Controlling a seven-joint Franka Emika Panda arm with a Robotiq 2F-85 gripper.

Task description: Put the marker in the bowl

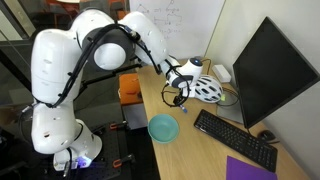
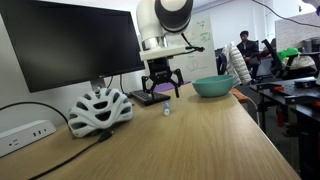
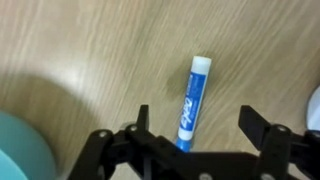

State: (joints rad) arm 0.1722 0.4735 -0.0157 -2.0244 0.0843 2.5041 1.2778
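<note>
A blue and white Expo marker [image 3: 193, 103] lies flat on the wooden desk, seen in the wrist view between my two fingers. My gripper [image 3: 195, 122] is open and straddles the marker's lower end without touching it. In an exterior view my gripper [image 2: 162, 88] hangs just above the desk, and the marker [image 2: 167, 109] shows as a small blue-white spot below it. The teal bowl [image 2: 212, 87] stands on the desk beyond the gripper; it also shows in an exterior view [image 1: 163, 128] and at the lower left edge of the wrist view [image 3: 18, 145].
A white-and-black bike helmet [image 2: 98, 110] lies near the gripper, with cables and a white power strip [image 2: 25, 133] beside it. A large black monitor [image 2: 70, 45] and a black keyboard [image 1: 236, 137] stand on the desk. A purple pad [image 1: 250, 169] lies at the front edge.
</note>
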